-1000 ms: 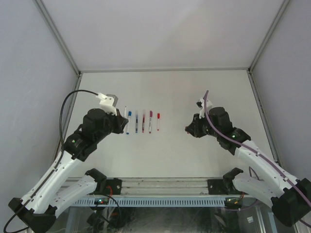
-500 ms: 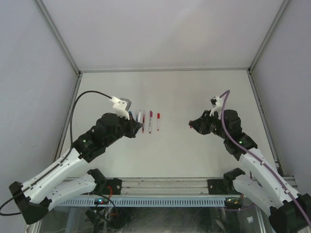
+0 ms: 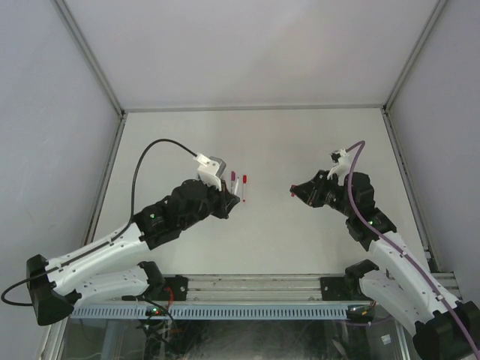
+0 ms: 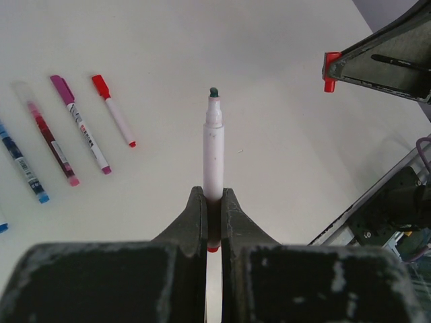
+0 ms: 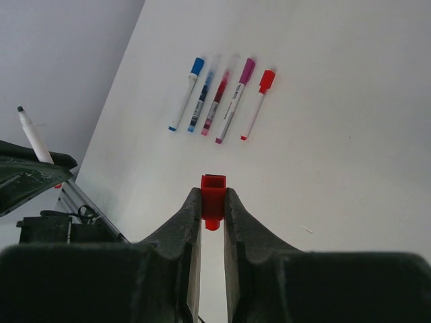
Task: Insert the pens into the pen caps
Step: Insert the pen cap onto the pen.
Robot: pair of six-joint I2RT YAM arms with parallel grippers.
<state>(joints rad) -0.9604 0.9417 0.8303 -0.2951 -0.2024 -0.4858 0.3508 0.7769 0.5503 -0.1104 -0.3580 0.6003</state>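
So, the left arm has swung inward since a second ago. It was over the left end of the pen row, and now its wrist covers most of that row. In the top view only the magenta-capped pen and red-capped pen peek out beside it. The right arm has reached forward a bit too.

At the near edge there's a slotted aluminium rail, then the plain white bench, boxed in by pale grey wall panels.

The left fingers are clenched on the red tail of a white-barrelled marker pen with a bare dark tip, which sticks straight out ahead of them. The right fingers are grasping a stubby red plastic cap, hollow end pointing away from the wrist. Pen tip and cap face each other, well apart above the bench. Five capped pens lie side by side on the bench.
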